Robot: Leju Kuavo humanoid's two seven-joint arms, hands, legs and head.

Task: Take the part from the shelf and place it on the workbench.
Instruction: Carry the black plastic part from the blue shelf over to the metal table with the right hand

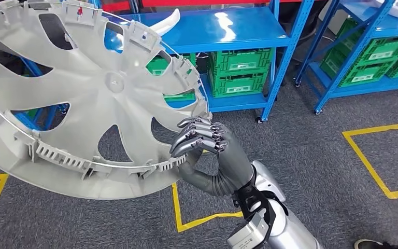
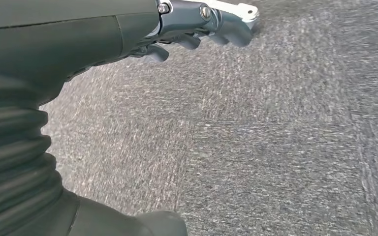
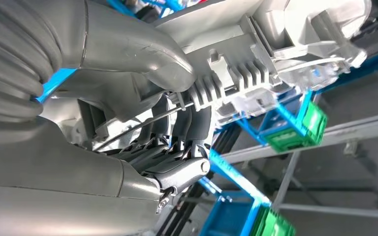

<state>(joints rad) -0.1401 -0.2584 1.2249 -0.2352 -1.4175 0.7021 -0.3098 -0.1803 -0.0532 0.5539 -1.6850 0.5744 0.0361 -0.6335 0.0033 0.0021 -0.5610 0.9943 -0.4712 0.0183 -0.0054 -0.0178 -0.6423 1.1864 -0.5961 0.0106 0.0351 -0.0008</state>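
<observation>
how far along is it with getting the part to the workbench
Done: the part, a grey wheel cover, is off the blue shelf and held up in the air. In hand: the right hand grips its rim, fingers wrapped over the edge. The left hand hangs over grey carpet, holding nothing. Left: carrying it to the workbench and setting it down.

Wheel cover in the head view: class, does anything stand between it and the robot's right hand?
Nothing does. The right hand already grips the rim of the grey wheel cover, fingers curled over its edge, holding it up in front of the blue shelf. The workbench cannot be seen here.
</observation>
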